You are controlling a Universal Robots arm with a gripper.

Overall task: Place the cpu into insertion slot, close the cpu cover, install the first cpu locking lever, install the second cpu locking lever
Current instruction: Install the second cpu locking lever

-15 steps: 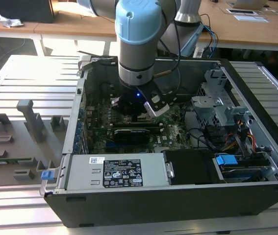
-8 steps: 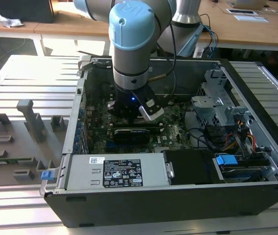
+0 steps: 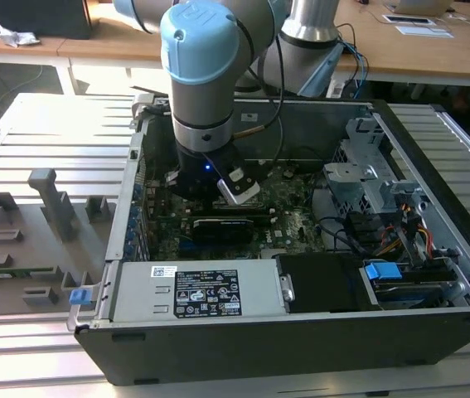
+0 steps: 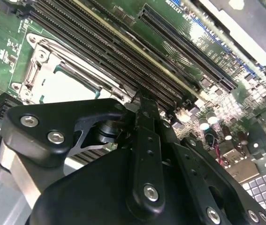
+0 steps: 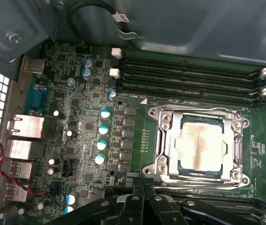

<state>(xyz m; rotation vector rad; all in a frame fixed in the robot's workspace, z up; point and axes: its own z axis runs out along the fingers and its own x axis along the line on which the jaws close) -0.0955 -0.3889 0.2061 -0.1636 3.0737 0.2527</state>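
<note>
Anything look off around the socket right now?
Nothing stands out. In the first wrist view the cpu sits square in the slot, and the cover lies flat around it. The chip's top has dull smears. The gripper hangs beside the socket.

Long black memory slots point(image 5: 189, 79) run just beyond the gripper, blue-topped capacitors point(image 5: 103, 136) stand off to one side of it, and metal rear ports point(image 5: 22, 136) sit farther out; a grey power supply point(image 3: 193, 292) lies nearer the exterior view's camera than the gripper
</note>
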